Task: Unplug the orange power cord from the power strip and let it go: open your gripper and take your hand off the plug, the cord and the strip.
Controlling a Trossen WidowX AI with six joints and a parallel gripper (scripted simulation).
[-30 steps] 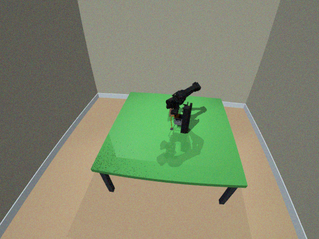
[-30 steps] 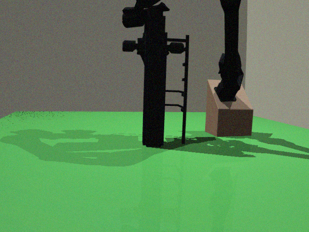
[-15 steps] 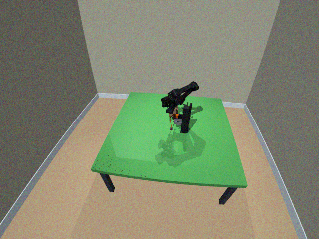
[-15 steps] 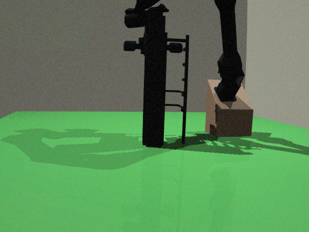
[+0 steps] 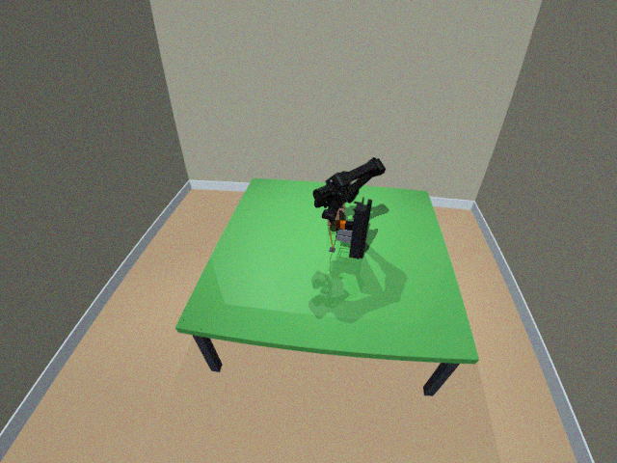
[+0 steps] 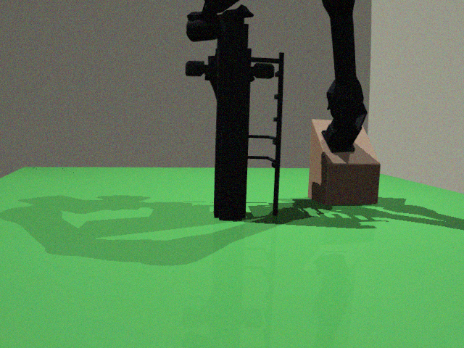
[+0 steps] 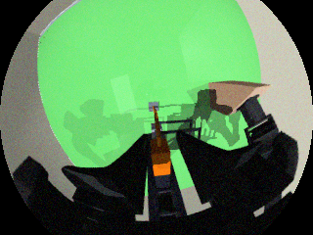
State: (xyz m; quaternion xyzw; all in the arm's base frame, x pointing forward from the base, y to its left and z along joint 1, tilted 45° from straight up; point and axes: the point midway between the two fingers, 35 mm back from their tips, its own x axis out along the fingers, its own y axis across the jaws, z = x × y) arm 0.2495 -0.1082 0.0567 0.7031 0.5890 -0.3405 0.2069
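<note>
Between the black fingertips of the gripper point(image 5: 335, 219) point(image 7: 163, 139), well above the green table point(image 5: 279, 318) point(image 6: 225, 299) point(image 7: 147, 59), sits the orange plug point(image 5: 342, 225) point(image 7: 161, 168); in the wrist view the jaws stand partly apart, with a gap showing to the right of the plug, though I cannot tell whether the other finger touches it. Its cord point(image 5: 330, 239) point(image 7: 156, 119) runs away to a small grey block point(image 5: 332, 249) point(image 7: 154, 106); a dark piece point(image 7: 166, 198) lies in line with the plug's near end, and whether the plug is out of the power strip I cannot make out from here. If it is still seated, opening wider would, I suspect, leave the job undone; if it is free, backing off before both fingers clear could drag it sideways, one fingertip catching its side; the cord, too, might snag on a finger, or its pull might swing the plug round once it is loose.
</note>
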